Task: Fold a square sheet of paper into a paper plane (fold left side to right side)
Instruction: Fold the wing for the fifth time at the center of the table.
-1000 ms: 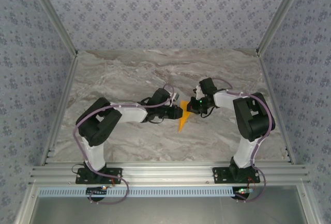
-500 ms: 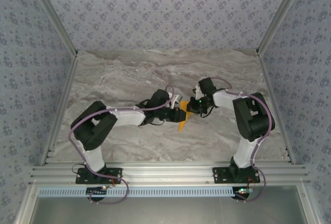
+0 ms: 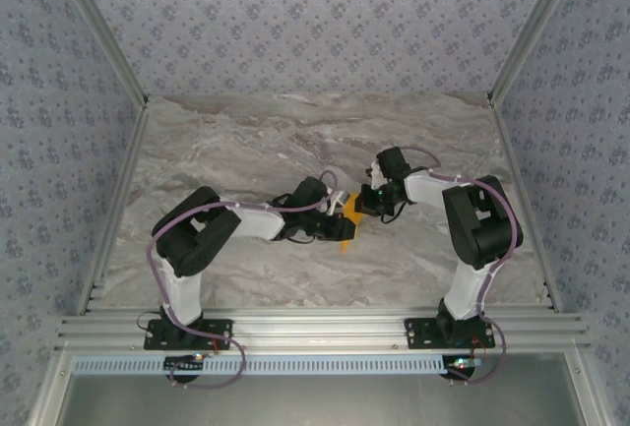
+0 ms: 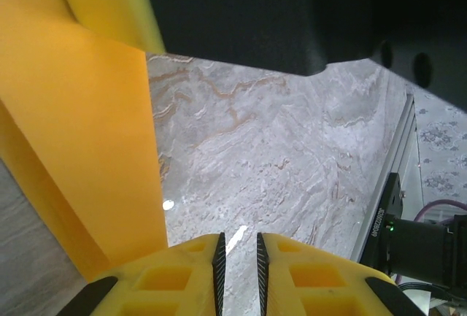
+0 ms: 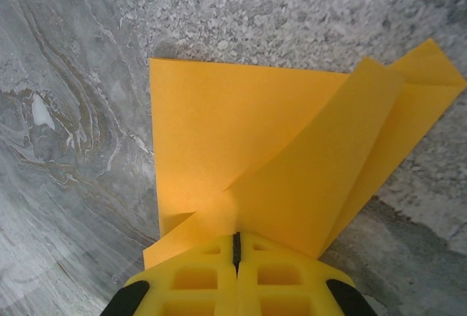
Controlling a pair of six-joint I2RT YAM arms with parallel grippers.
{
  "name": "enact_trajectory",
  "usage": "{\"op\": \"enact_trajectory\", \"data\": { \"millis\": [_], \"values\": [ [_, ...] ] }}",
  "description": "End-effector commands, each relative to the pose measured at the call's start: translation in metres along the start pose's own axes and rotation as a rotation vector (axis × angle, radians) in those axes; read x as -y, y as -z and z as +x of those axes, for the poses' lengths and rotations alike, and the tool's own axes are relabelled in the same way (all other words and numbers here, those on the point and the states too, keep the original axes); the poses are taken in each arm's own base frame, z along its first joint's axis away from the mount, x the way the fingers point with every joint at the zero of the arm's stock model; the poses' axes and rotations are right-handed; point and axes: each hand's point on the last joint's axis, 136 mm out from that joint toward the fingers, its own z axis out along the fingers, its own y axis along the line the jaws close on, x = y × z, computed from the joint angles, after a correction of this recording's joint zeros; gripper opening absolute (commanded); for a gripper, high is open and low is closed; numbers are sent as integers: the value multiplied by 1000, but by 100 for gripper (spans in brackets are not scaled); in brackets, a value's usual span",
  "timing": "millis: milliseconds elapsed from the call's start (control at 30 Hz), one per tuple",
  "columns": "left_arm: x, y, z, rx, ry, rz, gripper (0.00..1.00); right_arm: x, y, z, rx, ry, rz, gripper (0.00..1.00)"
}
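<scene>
Now, note your right gripper (image 5: pixel 236 247): jaws closed flat together, tips against the partly folded orange sheet of paper (image 5: pixel 219 126), one flap lifting beside them. Pinching or pressing, can't tell. The paper lies on the marble table (image 3: pixel 246 151) directly under that gripper. Your left gripper (image 4: pixel 238 247) faces it, jaws a narrow slit apart, holding nothing.

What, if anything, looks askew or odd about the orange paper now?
One flap of the paper is lifted off the table toward the shut right pincer instead of lying flat, and its far corners do not line up. No tear shows.
</scene>
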Motion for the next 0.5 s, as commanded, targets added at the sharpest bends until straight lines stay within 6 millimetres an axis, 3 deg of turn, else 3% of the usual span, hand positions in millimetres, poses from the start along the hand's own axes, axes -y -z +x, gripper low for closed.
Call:
{"op": "enact_trajectory", "data": {
  "millis": [0,467],
  "values": [
    [-1,-5,-2,-13,-12,-9,21,41,-11,27,-96,-46,164,2],
    [-25,-10,11,-35,22,-86,19,36,-11,25,-87,-32,147,1]
  ]
}}
